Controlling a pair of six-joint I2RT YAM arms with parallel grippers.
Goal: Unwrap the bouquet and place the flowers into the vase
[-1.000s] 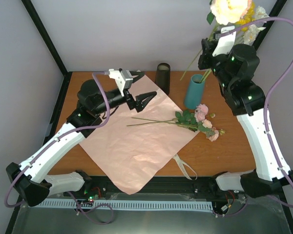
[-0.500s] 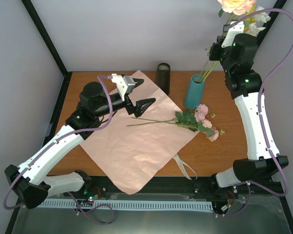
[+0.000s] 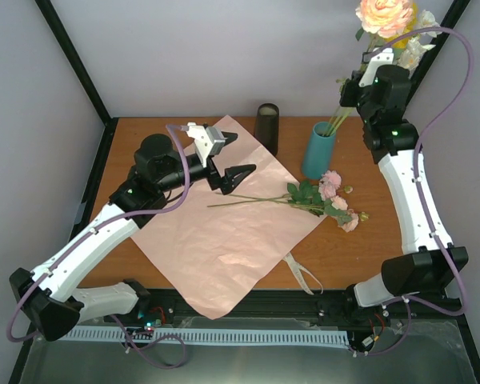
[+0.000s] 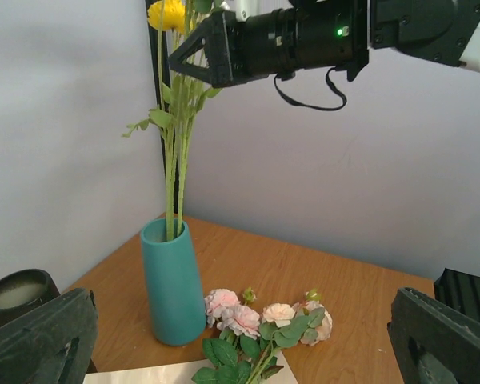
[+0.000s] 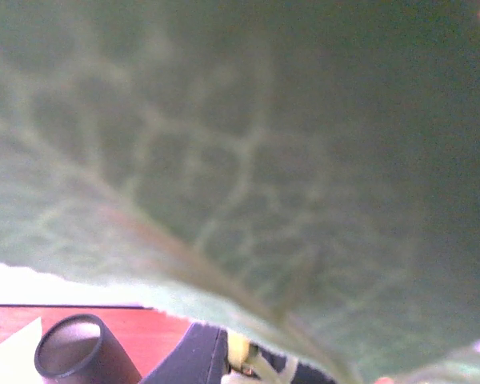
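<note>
**Right gripper pinches a bunch standing in the vase; left gripper hangs spread over the paper**

The right gripper (image 3: 350,90) is raised high at the far right of the bench (image 3: 376,232). Its fingers are pressed together on the green stems of the held flowers (image 3: 341,110). The left wrist view shows the black fingertips closed on the stems just below a yellow blossom (image 4: 166,13). From there the stems run almost straight down, and their lower ends sit inside the mouth of the teal vase (image 3: 318,150). A large peach rose head (image 3: 382,12) tops the bunch near the upper edge of the overhead view. The right wrist camera sees little besides a green leaf (image 5: 240,160) pressed close to the lens.

The left gripper (image 3: 242,154) is spread wide and holds nothing. It hovers above the far corner of the pink paper (image 3: 224,232), which lies flat and unfolded on the bench as a diamond shape.

The loose flowers (image 3: 328,198) lie on their sides just in front of the vase. Their pink heads rest on bare wood to the right, and their thin stems reach left across the paper. A beige ribbon (image 3: 302,274) trails off the paper's near right edge. A dark cylindrical cup (image 3: 266,126) stands upright to the left of the vase, by the paper's far corner.
</note>
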